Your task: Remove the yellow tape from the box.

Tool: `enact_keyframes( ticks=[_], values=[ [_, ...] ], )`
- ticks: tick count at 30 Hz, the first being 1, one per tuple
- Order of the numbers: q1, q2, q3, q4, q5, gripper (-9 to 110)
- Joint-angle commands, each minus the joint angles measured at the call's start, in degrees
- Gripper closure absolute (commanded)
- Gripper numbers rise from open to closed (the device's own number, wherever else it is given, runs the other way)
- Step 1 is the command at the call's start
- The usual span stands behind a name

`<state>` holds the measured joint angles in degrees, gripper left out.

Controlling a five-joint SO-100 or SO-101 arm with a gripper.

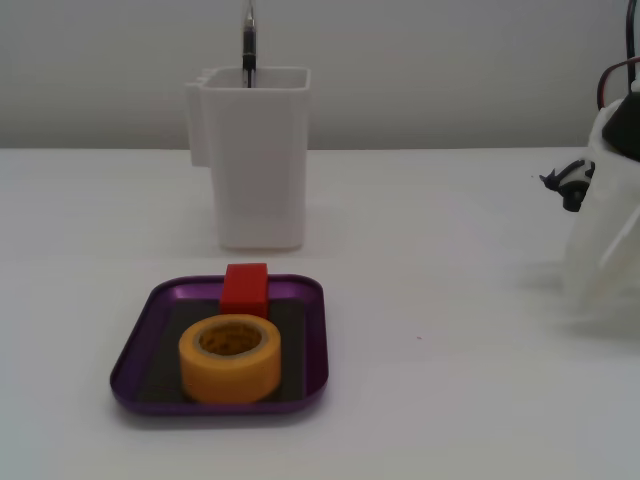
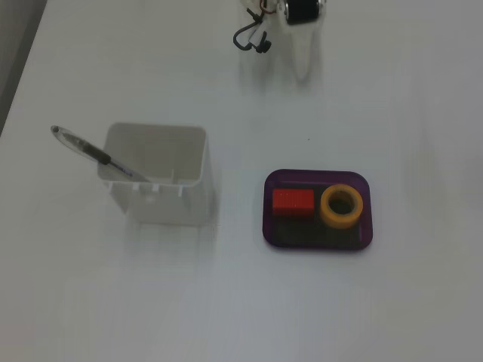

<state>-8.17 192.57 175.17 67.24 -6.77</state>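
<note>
The yellow tape [image 1: 230,358] [image 2: 342,206] lies flat, hollow centre up, inside the box [image 1: 318,340] [image 2: 269,228], a shallow purple tray with a dark floor. A small red block [image 1: 245,289] [image 2: 293,202] sits in the same tray, right beside the tape. My gripper [image 1: 592,290] [image 2: 302,72] is white and washed out against the white table. It stands far from the tray, at the right edge of a fixed view and near the top of the other one. Its fingers are too faint to read. Nothing shows between them.
A tall white container [image 1: 255,160] [image 2: 155,177] stands behind the tray with a pen [image 2: 90,151] leaning out of it. Dark cables and a motor [image 2: 302,9] mark my gripper. The table is plain white.
</note>
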Motion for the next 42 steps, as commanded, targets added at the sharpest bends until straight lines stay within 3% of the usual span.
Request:
enact_keyframes(
  ticks=[1, 14, 20, 26, 32, 42],
  values=[
    [-0.3, 5.3, -0.4, -1.2, 6.2, 102],
    [-0.3, 5.3, -0.9, -1.3, 5.8, 102],
    [0.0, 4.2, -10.8, -5.6, 6.2, 102],
    [7.9, 1.7, -17.2, -7.6, 5.7, 99],
    [9.4, -15.1, -26.8, -6.9, 5.6, 85],
    [5.1, -60.6, -57.1, 2.1, -2.9, 84]
  ],
)
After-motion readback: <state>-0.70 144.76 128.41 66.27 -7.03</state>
